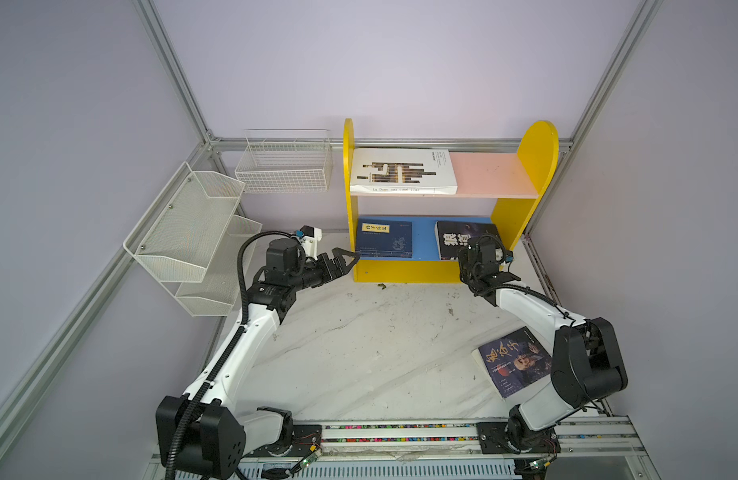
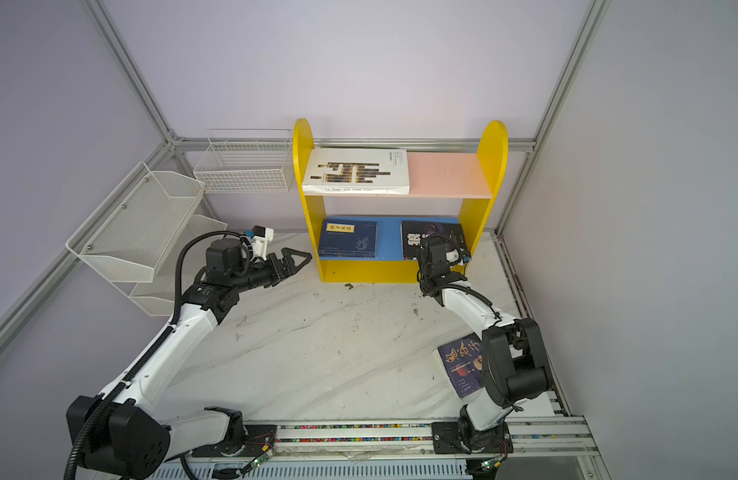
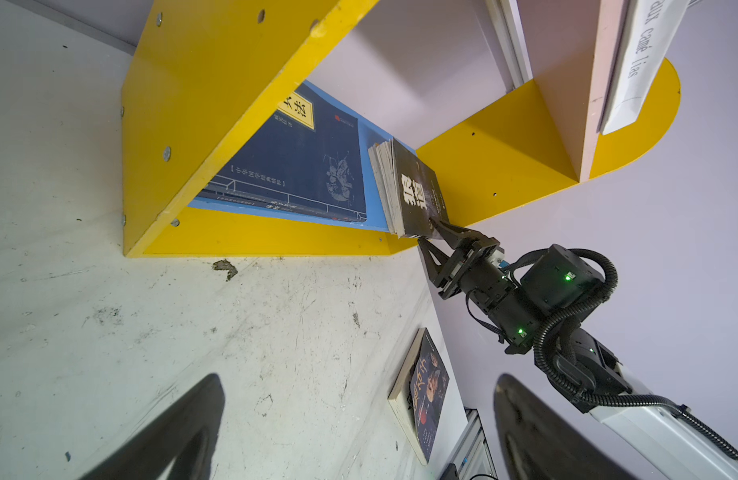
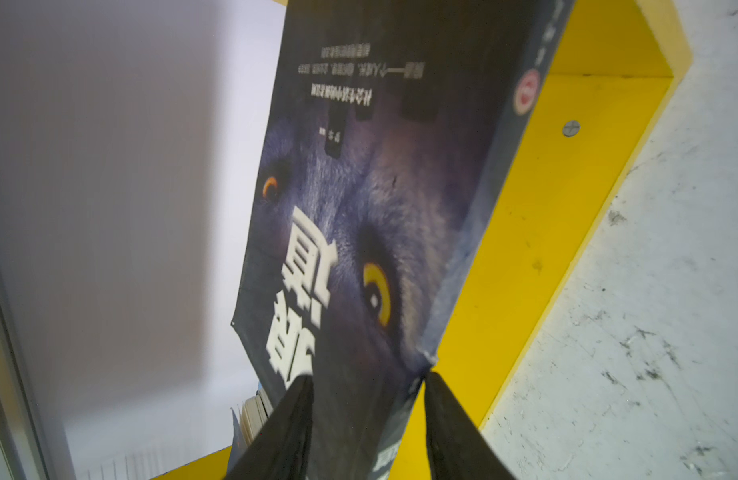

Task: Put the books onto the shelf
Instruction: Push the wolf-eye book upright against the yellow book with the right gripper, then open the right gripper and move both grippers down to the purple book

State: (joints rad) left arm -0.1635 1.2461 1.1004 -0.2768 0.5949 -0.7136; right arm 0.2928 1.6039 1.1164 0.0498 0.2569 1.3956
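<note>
The shelf (image 1: 537,158) (image 2: 494,149) stands at the back. A large white book (image 1: 402,170) (image 2: 356,170) lies on its pink upper board. On the blue lower board, a navy book with a yellow label (image 1: 383,239) (image 2: 348,237) (image 3: 300,166) tops a low flat pile at the left. At the right of that board, my right gripper (image 3: 431,235) (image 4: 367,378) is part open at the near edge of the black book (image 1: 462,235) (image 2: 431,235) (image 3: 417,195) (image 4: 379,166). My left gripper (image 1: 352,259) (image 2: 305,259) (image 3: 359,386) is open and empty beside the shelf's left panel. A dark-blue book with a face (image 1: 512,359) (image 2: 460,365) (image 3: 427,390) lies on the table under the right arm.
A white mesh rack (image 1: 192,232) (image 2: 138,224) leans at the left wall, and a white wire basket (image 1: 284,166) (image 2: 246,166) sits next to the shelf. A bit of debris (image 1: 381,286) lies before the shelf base. The arms' rail (image 1: 400,432) runs along the front.
</note>
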